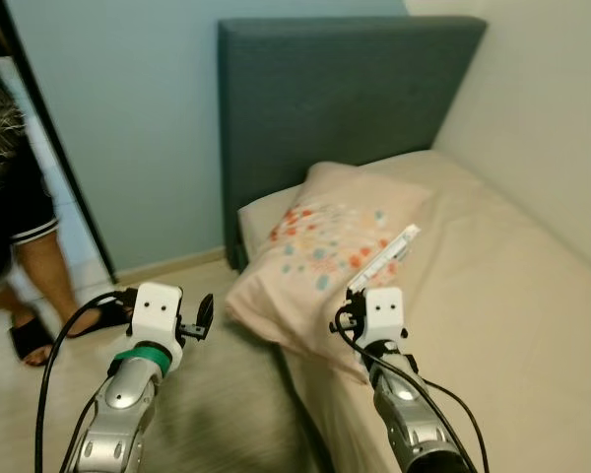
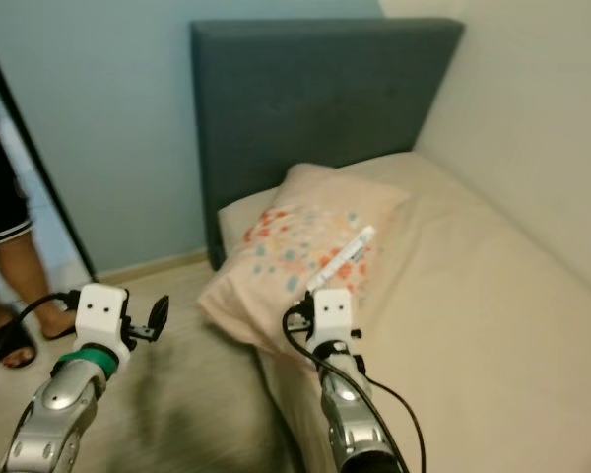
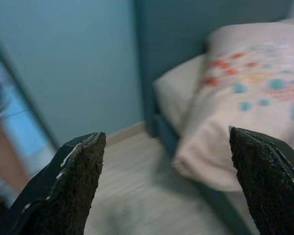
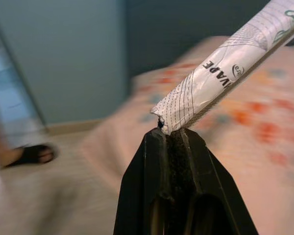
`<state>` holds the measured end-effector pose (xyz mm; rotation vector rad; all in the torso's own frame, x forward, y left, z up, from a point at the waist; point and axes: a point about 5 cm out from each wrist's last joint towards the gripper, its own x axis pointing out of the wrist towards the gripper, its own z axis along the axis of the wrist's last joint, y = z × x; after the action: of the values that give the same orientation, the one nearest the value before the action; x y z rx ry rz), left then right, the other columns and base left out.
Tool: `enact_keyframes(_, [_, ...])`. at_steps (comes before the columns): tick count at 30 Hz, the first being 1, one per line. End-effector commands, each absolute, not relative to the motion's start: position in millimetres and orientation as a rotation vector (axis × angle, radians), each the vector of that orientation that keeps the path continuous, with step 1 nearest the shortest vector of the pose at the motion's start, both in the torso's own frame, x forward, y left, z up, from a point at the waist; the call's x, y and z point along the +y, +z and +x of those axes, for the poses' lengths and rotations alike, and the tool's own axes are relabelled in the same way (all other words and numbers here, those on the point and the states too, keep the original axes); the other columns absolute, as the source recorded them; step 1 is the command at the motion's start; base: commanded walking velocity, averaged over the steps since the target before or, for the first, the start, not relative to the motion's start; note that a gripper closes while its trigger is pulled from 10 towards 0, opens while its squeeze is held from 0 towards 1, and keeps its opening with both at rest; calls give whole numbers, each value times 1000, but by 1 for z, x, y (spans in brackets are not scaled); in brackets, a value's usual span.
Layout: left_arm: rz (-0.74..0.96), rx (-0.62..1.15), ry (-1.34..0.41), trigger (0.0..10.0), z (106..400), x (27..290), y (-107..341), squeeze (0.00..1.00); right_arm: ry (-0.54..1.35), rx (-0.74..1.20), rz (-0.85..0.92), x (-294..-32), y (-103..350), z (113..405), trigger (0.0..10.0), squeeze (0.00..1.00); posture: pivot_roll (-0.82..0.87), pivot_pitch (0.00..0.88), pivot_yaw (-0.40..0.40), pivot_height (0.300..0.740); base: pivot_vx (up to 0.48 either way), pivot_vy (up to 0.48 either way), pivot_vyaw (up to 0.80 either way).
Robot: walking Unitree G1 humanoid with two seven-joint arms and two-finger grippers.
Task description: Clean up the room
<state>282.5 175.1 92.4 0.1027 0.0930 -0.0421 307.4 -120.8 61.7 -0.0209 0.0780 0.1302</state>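
While it is pinched by one end, a thin white printed packet (image 4: 225, 78) slants up and away from the right gripper (image 4: 172, 134), whose two black fingers are pressed together on its crumpled tip. From the head camera the packet (image 1: 386, 258) hangs in the air over the near edge of a pink pillow (image 1: 330, 251) with red, orange and blue spots, not resting on it. That pillow lies at the head of a bed (image 1: 502, 325) with a beige sheet, its near corner overhanging the mattress edge, and a sheet-covered corner of the mattress shows behind it against the dark grey-blue headboard (image 1: 325, 99). Out to the left, the left gripper (image 1: 201, 317) is held over the pale wood floor (image 1: 227, 414) beside the bed, its fingers (image 3: 76, 181) spread wide apart with nothing between them. A light blue wall (image 1: 128, 118) stands behind the headboard and a cream wall (image 1: 542, 108) runs along the far side of the bed. At the left edge a person in dark shorts stands by a doorway, one foot in a black sandal (image 1: 28, 337) on the floor; the picture is somewhat blurred.
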Motion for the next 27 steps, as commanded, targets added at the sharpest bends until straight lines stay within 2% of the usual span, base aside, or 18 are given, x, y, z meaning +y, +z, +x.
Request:
enact_keyframes(1, [107, 124, -40, 10000, 278, 175, 86, 0, 124, 90, -20, -121, 59, 306, 10000, 0, 134, 0, -49, 740, 0, 0, 800])
enact_keyframes(27, [106, 126, -43, 10000, 278, 175, 85, 0, 128, 99, -34, -122, 59, 307, 10000, 0, 131, 0, -53, 740, 0, 0, 800])
